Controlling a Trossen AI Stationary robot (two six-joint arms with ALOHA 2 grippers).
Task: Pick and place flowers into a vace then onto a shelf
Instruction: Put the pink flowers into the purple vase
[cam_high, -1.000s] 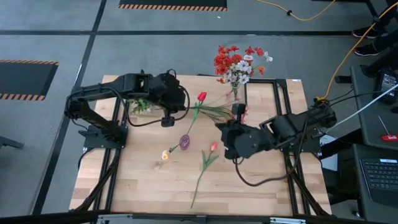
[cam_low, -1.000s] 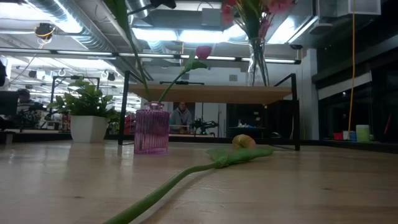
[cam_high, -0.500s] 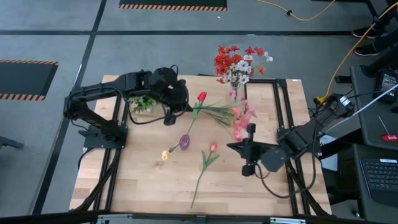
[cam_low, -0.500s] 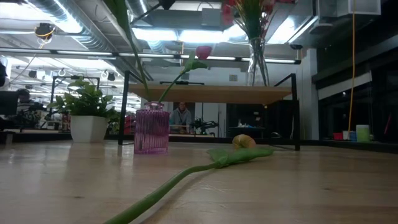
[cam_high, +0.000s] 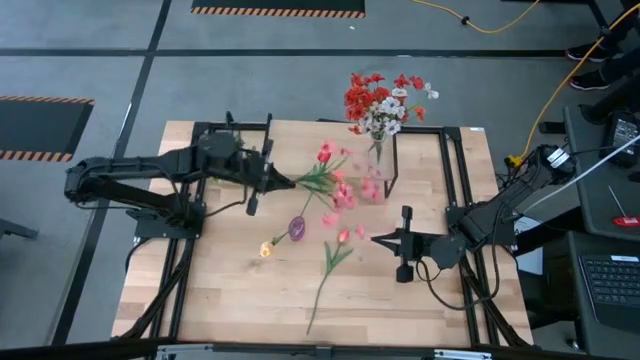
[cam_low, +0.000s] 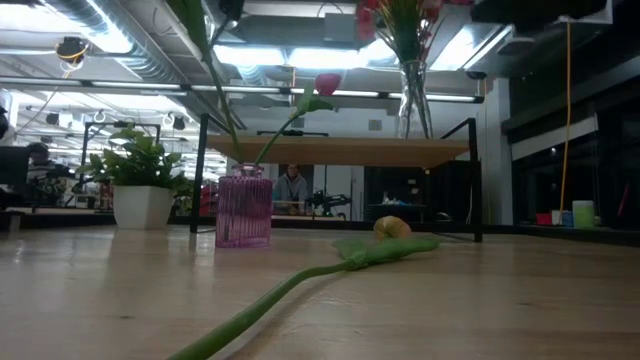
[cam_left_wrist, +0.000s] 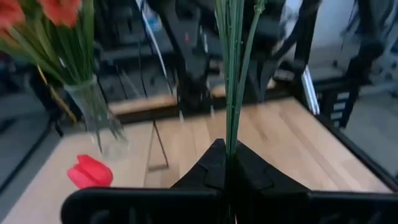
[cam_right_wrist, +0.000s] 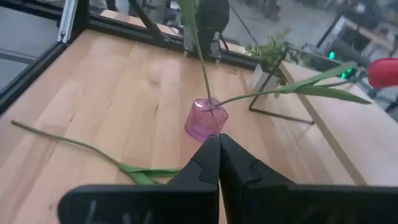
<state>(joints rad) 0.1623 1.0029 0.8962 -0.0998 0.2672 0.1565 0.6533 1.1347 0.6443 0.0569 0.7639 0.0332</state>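
The left gripper is clamped on the green stems of a pink spray. In the left wrist view the stems rise from between the closed fingers. The blooms hang ahead of the fingertips, above the table, near the shelf and the clear vase of red and white flowers standing on it.

Handling, as a judgement:
- The spray is light; load on the grip is negligible
- The stems are thin and springy, so the bloom end droops and swings when the arm moves
- The stems look smooth and may twist or slide between the fingers
- Grip low on the bundled stems, never on the blooms, which crush and shed easily

The right gripper is closed on nothing and hovers over the table. The pink vase sits just ahead of its fingertips, holding a red tulip that leans toward the shelf. A loose pink tulip lies on the table close to the right fingertips, its stem running away to one side. A small yellow bloom also stands in the pink vase, leaning out over its far side, well apart from both grippers
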